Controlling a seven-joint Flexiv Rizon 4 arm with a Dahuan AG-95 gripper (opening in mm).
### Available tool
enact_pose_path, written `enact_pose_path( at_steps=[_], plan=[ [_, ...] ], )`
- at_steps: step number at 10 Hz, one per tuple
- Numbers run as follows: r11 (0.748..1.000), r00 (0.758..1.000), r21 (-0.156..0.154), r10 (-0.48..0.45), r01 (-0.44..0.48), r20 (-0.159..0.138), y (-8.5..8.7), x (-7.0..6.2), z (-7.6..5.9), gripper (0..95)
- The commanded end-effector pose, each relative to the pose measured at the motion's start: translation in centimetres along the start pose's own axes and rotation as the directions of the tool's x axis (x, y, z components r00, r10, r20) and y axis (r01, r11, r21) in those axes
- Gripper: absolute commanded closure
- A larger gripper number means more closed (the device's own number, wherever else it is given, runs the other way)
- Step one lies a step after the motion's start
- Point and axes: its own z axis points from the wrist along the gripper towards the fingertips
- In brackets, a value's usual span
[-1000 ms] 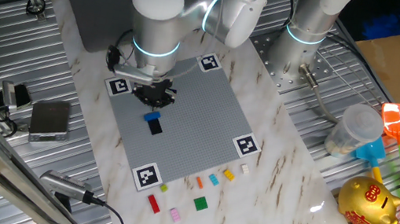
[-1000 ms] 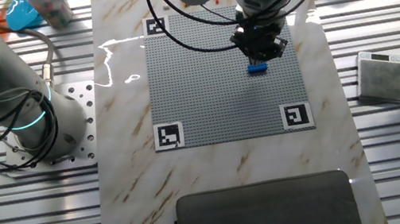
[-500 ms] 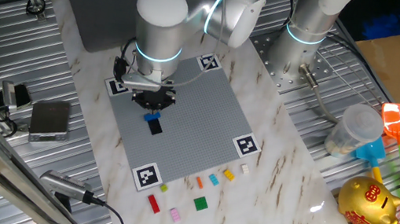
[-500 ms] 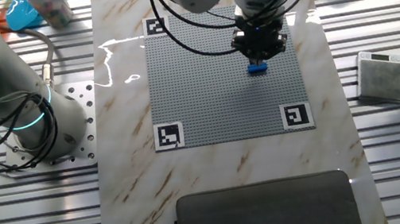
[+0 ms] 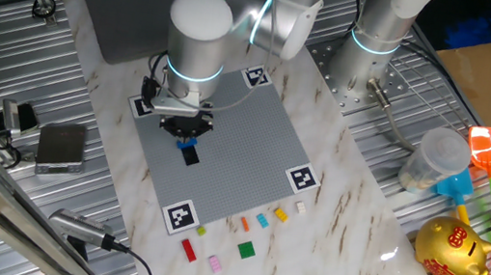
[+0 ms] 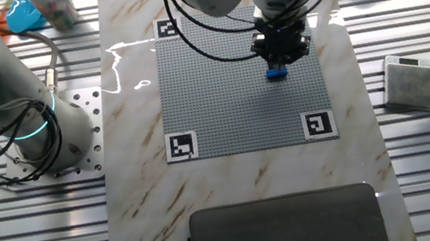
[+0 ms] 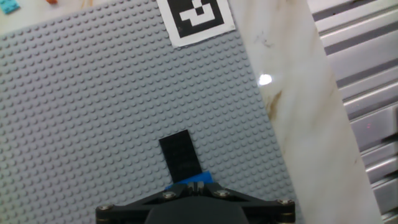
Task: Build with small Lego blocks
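- Small Lego blocks were in two groups: a black brick (image 7: 180, 159) sat pressed on the grey baseplate (image 7: 93, 112), and a blue brick (image 7: 194, 180) lay at its near end, just under our fingertips.
- Our gripper (image 5: 186, 127) stood low over the baseplate, its fingers shut together on top of the blue brick; in the other fixed view the brick (image 6: 277, 73) showed just below the gripper (image 6: 279, 46).
- We could not tell whether the blue brick was fully seated on the studs or only resting against the black one.
- We judged the step in hand to be placement of the blue brick next to the black brick.
- The next move called for a straight downward press with studs aligned, then a vertical lift.
- Loose bricks (image 5: 246, 249) waited on the marble table (image 5: 351, 212) beyond the baseplate edge, well apart from the gripper.
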Motion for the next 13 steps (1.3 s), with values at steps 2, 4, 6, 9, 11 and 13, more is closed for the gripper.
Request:
enact_pose_path(
  at_steps=[2,4,6,9,11,13],
  plan=[
    [0.999,0.999,0.006,-0.032,0.032,-0.002,-0.01,0.08,0.11,95.0],
    [0.999,0.999,0.006,-0.036,0.036,-0.001,-0.01,0.08,0.12,95.0],
    [0.999,0.999,0.008,-0.046,0.046,-0.001,0.01,0.1,0.12,95.0],
    [0.999,0.999,0.009,-0.035,0.035,-0.004,0.03,0.11,0.13,95.0],
    [0.999,0.999,0.005,-0.041,0.041,-0.001,0.03,0.11,0.13,95.0],
    [0.997,0.997,0.004,-0.072,0.072,0.0,0.03,0.11,0.13,95.0]
  ],
)
